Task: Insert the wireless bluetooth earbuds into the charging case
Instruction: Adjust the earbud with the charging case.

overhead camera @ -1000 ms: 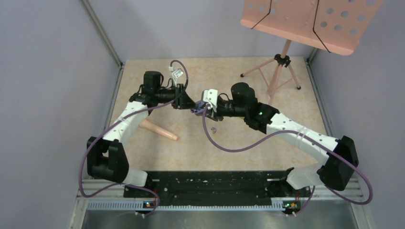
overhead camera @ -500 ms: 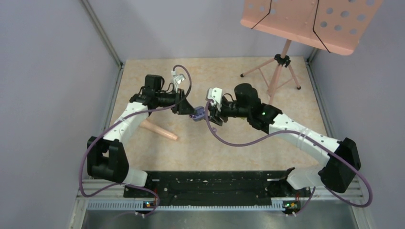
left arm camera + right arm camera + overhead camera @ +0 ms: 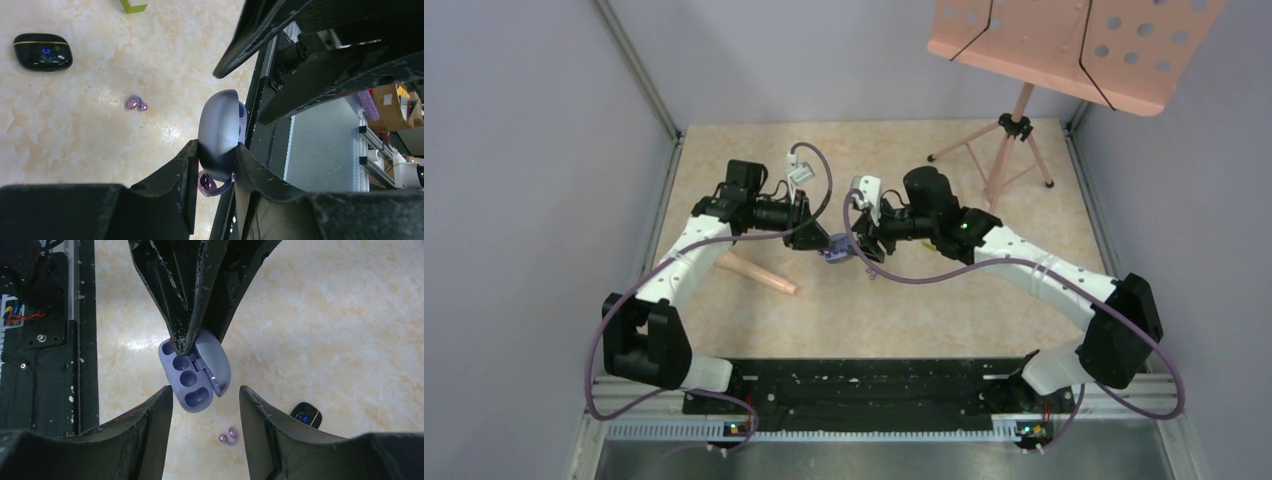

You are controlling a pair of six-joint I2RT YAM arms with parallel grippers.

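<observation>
Right wrist, charging case (image 3: 192,382) wells, left wrist, only lid (image 3: 218,127)

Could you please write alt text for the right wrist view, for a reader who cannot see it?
The left gripper, reaching in from the top, holds an open purple case. The right gripper stands open around its lower end; a purple earbud and a black case lie on the table.

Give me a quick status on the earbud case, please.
Left gripper shut on purple charging case, lid open. Right gripper open, empty, facing the case. One purple earbud lying on the table. Nothing blocking seen.
</observation>
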